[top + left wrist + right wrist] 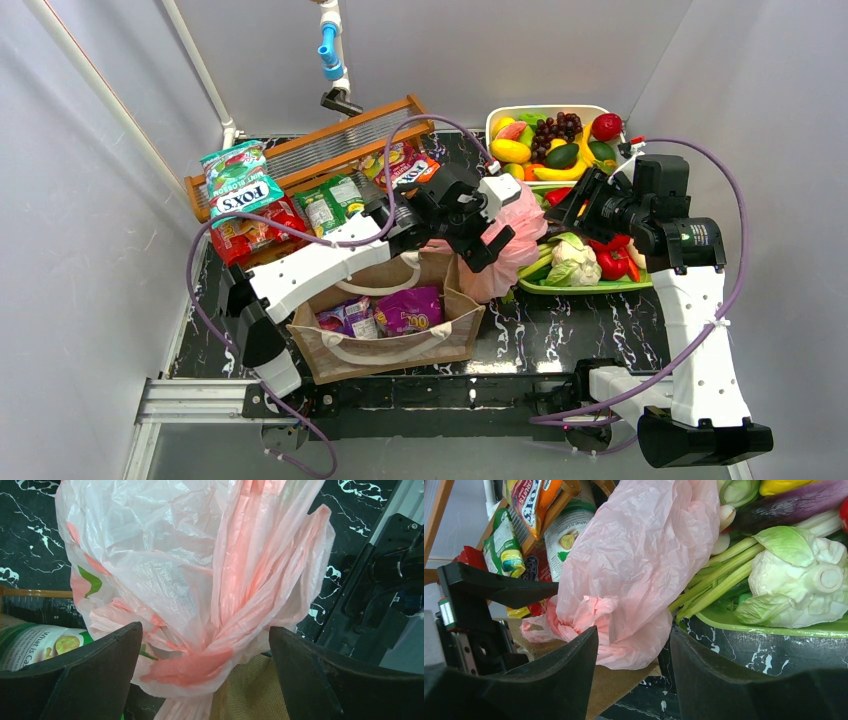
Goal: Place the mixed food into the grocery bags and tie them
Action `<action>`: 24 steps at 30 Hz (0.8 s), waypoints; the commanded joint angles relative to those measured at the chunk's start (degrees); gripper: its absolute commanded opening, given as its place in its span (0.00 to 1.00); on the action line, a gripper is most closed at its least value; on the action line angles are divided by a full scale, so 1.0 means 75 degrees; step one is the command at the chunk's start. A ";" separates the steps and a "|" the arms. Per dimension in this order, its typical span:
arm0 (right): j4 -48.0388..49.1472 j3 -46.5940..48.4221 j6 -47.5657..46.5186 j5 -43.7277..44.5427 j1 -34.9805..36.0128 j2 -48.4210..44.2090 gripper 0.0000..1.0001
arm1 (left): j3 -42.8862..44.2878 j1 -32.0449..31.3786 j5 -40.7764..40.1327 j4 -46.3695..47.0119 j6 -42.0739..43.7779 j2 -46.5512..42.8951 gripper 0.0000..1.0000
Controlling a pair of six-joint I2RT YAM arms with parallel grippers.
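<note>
The pink grocery bag (515,245) stands bunched between the brown tote (345,365) and the green tray. Its top is twisted into a knot (195,662). My left gripper (492,232) is open wide, its fingertips on either side of that knot (204,630) and not pressing it. From the right, my right gripper (560,205) points at the same bag (639,555), open, with the bag's lower lobe just beyond its tips (634,632). Purple packets (410,308) lie inside the tote. A teal Fox's packet (240,185), red and green packets (335,205) lie at the left.
A wooden slatted rack (330,145) runs along the back left. At the back right, a white tray (492,118) holds toy fruit. A green tray (774,627) beside the pink bag holds a cauliflower (794,575), celery and peppers. Grey walls close in on both sides.
</note>
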 commanded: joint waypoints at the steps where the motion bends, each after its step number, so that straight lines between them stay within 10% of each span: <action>1: 0.0269 0.0165 -0.0155 -0.0191 0.0031 -0.0048 0.62 | 0.0452 -0.0027 -0.0156 0.0037 -0.0113 0.0140 0.98; 6: 0.0284 0.0169 -0.0181 -0.0255 0.0043 -0.0071 0.62 | 0.0346 -0.0033 -0.0165 0.0267 -0.0166 0.0296 0.93; 12: 0.0307 0.0122 -0.0217 -0.0267 0.0075 -0.0116 0.62 | 0.0678 -0.0014 -0.0227 0.0259 -0.0067 0.0643 0.00; 24: 0.0395 0.0317 -0.0104 -0.0061 0.0103 -0.0374 0.62 | 0.1577 -0.0017 -0.0505 -0.0008 0.0139 0.0006 0.00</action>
